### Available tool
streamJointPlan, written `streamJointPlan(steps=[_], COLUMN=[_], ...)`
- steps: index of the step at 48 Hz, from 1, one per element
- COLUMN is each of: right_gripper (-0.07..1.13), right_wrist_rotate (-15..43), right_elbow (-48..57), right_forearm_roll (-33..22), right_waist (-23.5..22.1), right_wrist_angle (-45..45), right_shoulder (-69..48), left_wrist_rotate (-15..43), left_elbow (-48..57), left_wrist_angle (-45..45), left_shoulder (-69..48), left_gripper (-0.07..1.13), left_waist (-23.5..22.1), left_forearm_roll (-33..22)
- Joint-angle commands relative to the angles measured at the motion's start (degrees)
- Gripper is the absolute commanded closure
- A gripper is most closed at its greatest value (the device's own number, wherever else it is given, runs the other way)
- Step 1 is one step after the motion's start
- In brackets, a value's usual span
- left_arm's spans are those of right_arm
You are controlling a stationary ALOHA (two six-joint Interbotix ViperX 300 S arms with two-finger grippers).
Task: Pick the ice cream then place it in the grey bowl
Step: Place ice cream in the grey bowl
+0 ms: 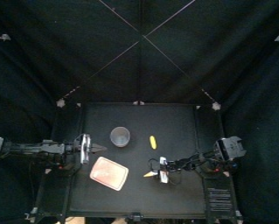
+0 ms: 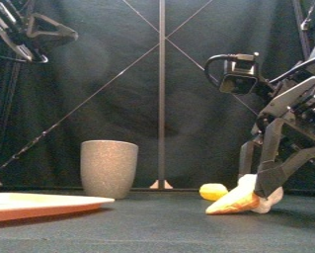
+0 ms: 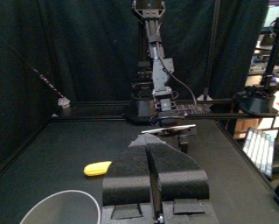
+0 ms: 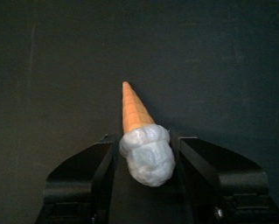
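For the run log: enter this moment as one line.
right claw: shut on ice cream, at table | left claw: shut, parked left | grey bowl: upright, apart

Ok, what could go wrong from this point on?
The right gripper sits round the ice cream at its rounded scoop, cone sticking out ahead, so it might pivot or slip on lifting. The yellow toy lies close to the way toward the grey bowl; a low carry may knock it.

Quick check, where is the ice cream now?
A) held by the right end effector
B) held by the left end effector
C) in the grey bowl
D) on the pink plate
A: the right wrist view shows the right end effector closed on the scoop of the ice cream.
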Motion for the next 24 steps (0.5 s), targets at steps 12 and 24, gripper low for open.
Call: streamJointPlan(steps=[12,24], right_gripper=[0.44,0.44], right_wrist_rotate=[-1.05,-0.18], right_elbow=[-3.60,-12.39], right_forearm_roll=[-2.29,-15.73], right_waist=[-3.43,-11.60], right_wrist_angle=[0.53,1.67], right_shoulder=[-4.57,-8.88], left_wrist_rotate=[0.09,0.09], left_elbow=[-0.70,-0.62], left_wrist_angle=[-0.26,-0.26], left_shoulder=[0.18,0.18], left_gripper=[1.09,1.09], left_waist=[-0.09,-0.18], left_forearm_roll=[0.09,0.09])
